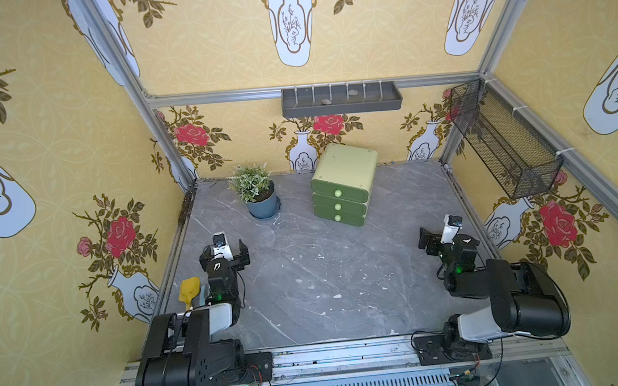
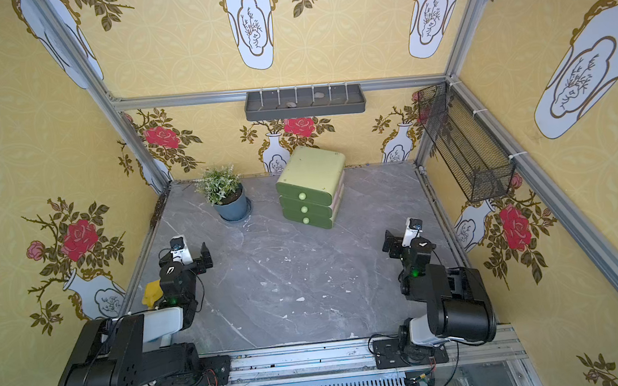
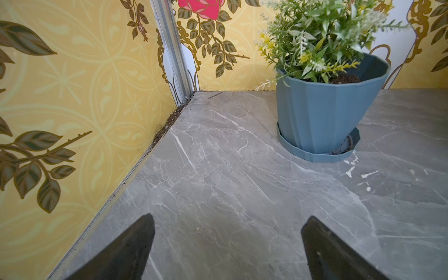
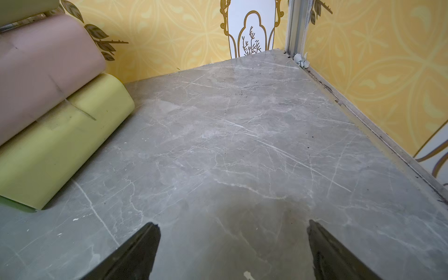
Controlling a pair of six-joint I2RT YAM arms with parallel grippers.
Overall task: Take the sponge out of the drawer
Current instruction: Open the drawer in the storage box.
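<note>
op: status?
me: my left pincer [image 3: 229, 220] is spread fully wide with nothing in it. My right pincer [image 4: 234, 225] is the same, wide and empty. Both hang over the near worktop [image 1: 325, 275], well apart from the target.
op: sponge?
me: not visible. The drawer unit [image 1: 343, 187] sits at the far side with all three drawers closed, so it's presumably inside one. Can't tell which.
op: risks?
me: nearest first. The yellow scoop [image 1: 189, 290] lies just beside my left arm, and a wide swing could clip it. Further out, the potted plant [image 1: 259, 198] stands near the unit on my left side, so a left approach may knock it. The knobs [image 1: 338, 193] are small and round, so my grip may slip. The unit looks light and sits skewed to me. An off-axis pull would likely drag the whole box instead of opening a drawer. I'd brace it with the other pincer.
</note>
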